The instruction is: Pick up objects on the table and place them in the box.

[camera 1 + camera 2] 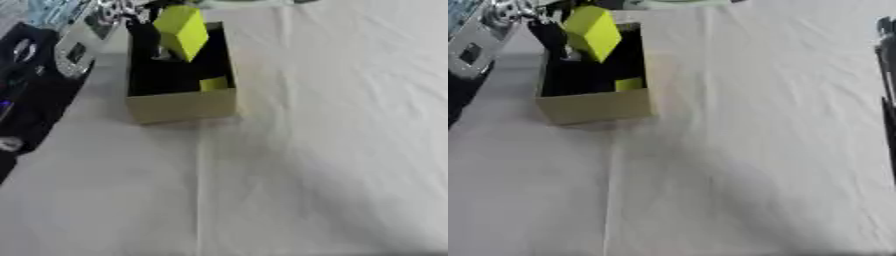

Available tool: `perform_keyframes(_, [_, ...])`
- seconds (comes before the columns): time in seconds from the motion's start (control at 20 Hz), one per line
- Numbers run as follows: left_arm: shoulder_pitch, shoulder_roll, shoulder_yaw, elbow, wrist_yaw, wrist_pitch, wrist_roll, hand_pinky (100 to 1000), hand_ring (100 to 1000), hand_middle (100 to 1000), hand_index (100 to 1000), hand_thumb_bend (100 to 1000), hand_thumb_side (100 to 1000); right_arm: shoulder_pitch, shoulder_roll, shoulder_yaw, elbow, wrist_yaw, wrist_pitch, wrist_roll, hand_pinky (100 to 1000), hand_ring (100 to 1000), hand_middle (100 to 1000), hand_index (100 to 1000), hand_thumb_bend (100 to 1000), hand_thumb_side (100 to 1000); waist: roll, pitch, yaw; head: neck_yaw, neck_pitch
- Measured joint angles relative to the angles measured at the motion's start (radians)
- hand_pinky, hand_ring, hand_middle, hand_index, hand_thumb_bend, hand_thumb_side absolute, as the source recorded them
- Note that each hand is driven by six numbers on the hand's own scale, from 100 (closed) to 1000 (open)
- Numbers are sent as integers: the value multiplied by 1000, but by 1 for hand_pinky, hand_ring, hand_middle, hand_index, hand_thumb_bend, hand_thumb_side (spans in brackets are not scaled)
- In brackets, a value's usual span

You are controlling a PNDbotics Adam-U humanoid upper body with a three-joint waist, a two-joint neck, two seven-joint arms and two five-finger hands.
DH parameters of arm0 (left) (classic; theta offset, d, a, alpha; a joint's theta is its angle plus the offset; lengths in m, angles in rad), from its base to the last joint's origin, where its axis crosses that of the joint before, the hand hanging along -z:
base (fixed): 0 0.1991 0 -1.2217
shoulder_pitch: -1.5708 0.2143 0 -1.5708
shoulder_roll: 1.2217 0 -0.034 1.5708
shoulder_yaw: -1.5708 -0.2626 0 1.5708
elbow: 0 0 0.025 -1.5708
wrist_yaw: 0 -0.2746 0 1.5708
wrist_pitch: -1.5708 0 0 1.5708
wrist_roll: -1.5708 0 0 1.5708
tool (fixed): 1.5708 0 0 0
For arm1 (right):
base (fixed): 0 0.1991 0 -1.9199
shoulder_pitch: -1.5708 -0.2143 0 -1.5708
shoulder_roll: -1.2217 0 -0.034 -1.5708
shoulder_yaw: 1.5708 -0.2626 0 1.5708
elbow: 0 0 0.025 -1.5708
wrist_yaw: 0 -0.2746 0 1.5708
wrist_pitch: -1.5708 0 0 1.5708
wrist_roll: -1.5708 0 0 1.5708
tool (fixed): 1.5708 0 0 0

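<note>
An open cardboard box (184,107) with a dark inside stands on the white cloth at the upper left. A yellow-green block (182,30) hangs tilted over the box's far end. My left hand (144,33) comes in from the upper left and its dark fingers are curled against the block's left side. A smaller yellow-green piece (213,83) lies inside the box, at its near right corner. A dark sliver of my right hand or arm (887,75) shows at the right edge of the right eye view, too little to read.
The white tablecloth (306,165) stretches wide in front and to the right of the box. The silver and black equipment at the left is my own left arm, over the cloth.
</note>
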Motion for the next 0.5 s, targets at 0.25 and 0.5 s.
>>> perform_keyframes(0.25, [3,-15,3,13,-8,-40,-10,550,692,712,845,455,206,-3,5,0,0,0,0,0,813,762,506,875,100,882,-4,0,-1,0,0])
perform_keyframes(0.5, [4,-15,3,22,-10,-106,-38,629,801,828,940,664,397,-3,6,0,0,0,1,-1,812,761,506,875,100,883,-4,0,-7,1,0])
